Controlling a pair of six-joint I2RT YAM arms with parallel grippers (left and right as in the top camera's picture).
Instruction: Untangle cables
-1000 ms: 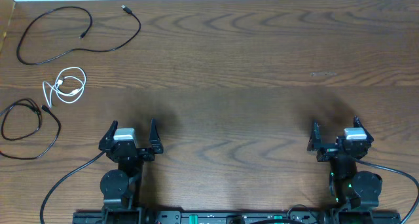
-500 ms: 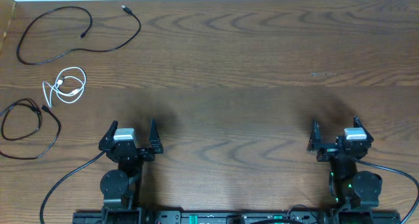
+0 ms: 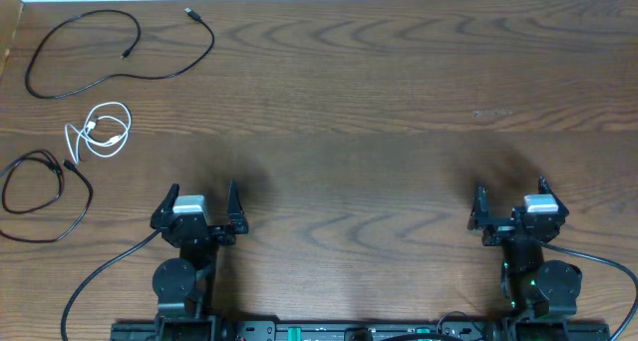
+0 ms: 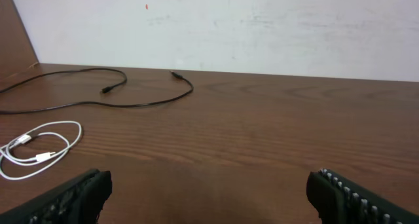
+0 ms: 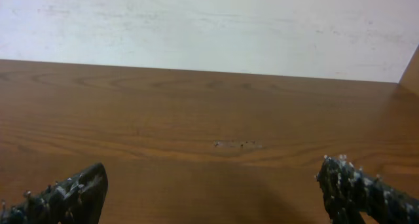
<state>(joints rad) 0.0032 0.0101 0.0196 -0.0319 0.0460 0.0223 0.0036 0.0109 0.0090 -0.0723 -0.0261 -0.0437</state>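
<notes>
1. Left gripper (image 3: 202, 195) and right gripper (image 3: 510, 193): jaws wide apart, empty, at near table (image 3: 359, 132) edge.
2. Long black cable (image 3: 211, 42), white cable (image 3: 97, 132), short black cable (image 3: 90, 194): far left, apart, not crossing.
3. Looks untangled; only loose coils left.

Three separate cables (image 3: 92, 128), far left

Overhead: plugs on white cable (image 3: 100, 130) too small to tell type. Short black cable (image 3: 62, 171), just below white cable, runs to frame's left edge; can't tell if clipped. L wrist view: white cable (image 4: 43, 156) and long black cable (image 4: 131, 105) beyond it both run off left edge. Left gripper (image 4: 208, 188) and, in R wrist view, right gripper (image 5: 213, 191) show tips only, rest cut by btm edge.
</notes>
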